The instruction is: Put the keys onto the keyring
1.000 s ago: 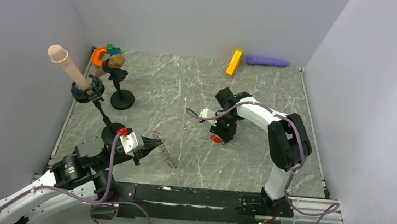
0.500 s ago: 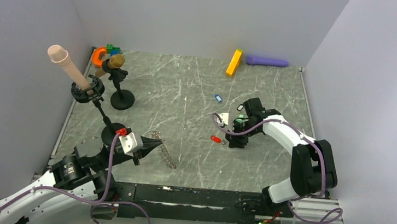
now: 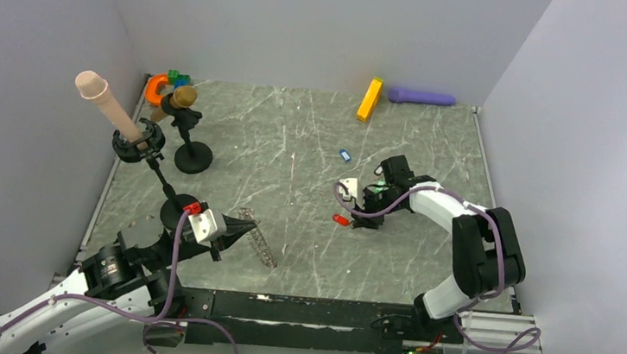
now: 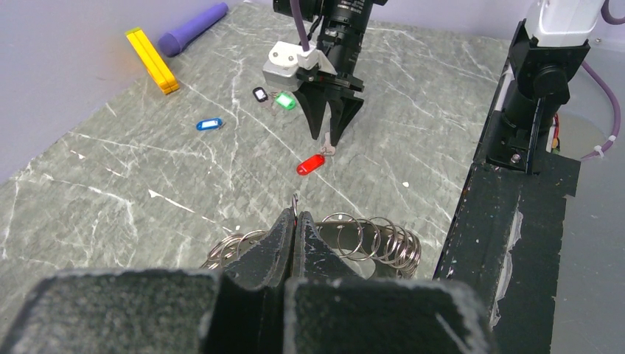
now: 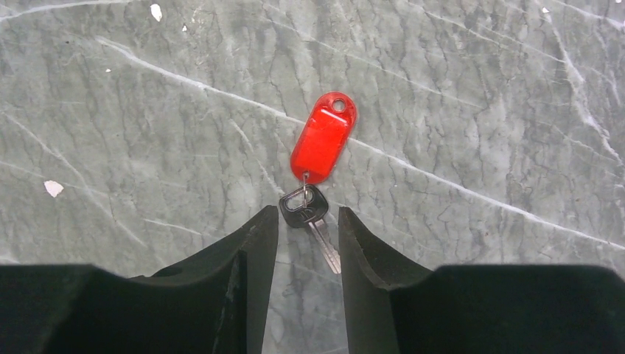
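Because the worktop (image 3: 296, 141) is a hard, flat slab with a grey marbled finish, small things lying on it offer little edge to get under.

The left gripper (image 4: 296, 221), raised near the front edge, has its jaws pressed together on one wire loop of the keyring (image 4: 368, 240). The right gripper (image 5: 306, 221) stands nose-down near mid-worktop, jaws narrowly parted to either side of a small metal key (image 5: 313, 214) and, as far as the wrist view shows, not touching it.

The keyring is a loose coil of thin, bright steel rings hanging from the left gripper. It is probably light and floppy as a whole, though each ring is stiff and springy, so it is best gripped on a single loop.

The red tag (image 5: 323, 138) is a smooth, glossy plastic oblong with rounded ends and a hole at its far end. It is joined to the key by a fine wire ring. It looks light, rigid and likely slippery. The dark key head, thicker than the bare blade, seems the surest hold.

The blue tag (image 4: 209, 124), green tag (image 4: 286, 102) and black tag (image 4: 259, 94) lie farther back, with green and black close together.
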